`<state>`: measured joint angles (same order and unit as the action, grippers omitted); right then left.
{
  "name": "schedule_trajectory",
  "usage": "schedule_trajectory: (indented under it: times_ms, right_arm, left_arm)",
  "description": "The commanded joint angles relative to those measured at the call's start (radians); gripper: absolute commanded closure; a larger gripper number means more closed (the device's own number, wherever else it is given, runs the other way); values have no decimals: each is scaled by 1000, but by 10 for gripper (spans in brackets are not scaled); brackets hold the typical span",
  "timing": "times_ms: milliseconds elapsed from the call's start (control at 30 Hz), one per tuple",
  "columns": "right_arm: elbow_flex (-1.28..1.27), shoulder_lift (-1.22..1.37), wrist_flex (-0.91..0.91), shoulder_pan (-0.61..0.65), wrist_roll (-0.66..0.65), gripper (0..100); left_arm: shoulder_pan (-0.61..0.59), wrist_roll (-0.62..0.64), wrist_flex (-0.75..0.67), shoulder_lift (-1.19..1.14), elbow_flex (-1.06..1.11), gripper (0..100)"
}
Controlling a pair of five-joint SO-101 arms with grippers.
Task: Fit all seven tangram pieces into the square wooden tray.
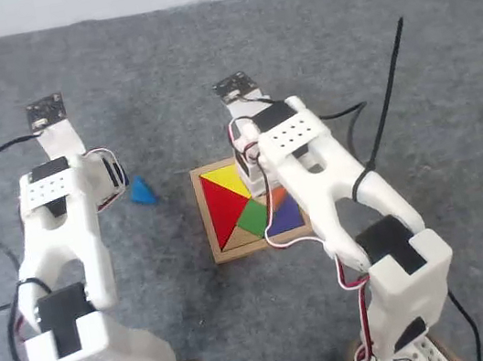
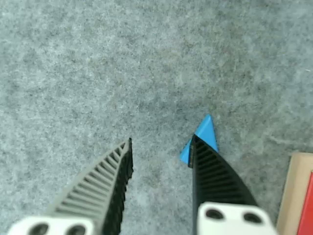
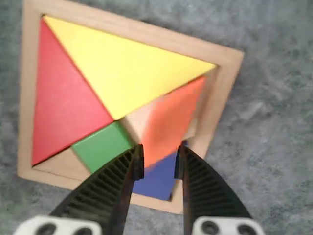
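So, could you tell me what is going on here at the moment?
The right hand grips the orange piece over the wooden tray, where the yellow piece, red piece, green piece and purple piece already lie. The left hand is open above the grey mat, one finger at the small blue triangle outside the tray.

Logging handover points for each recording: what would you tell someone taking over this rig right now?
The left gripper is open, low over the carpet, with one finger at the small blue triangle, which lies outside the tray.
The right gripper is over the tray, apparently shut on the orange piece, which sits tilted.
Done: yellow piece, red piece, green piece and dark blue piece lie in the tray.
To do: seat the orange piece and bring in the small blue triangle. Bare wood shows in one corner.
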<state>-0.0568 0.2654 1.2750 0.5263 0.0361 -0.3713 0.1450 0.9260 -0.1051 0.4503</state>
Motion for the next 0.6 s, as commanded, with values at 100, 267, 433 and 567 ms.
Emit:
schedule_trajectory:
  times_ms: [100,267,433,567]
  right_arm:
    - [55,-8,10,54,11,879]
    - [52,-8,-4,62,6,880]
    - [55,27,-36,68,-15,883]
    - [55,54,-38,84,-37,975]
  left_arm:
    - [-6,8,6,11,-50,815]
    - [-6,8,6,11,-50,815]
    - [-6,8,6,11,-50,815]
    - [-6,8,6,11,-50,815]
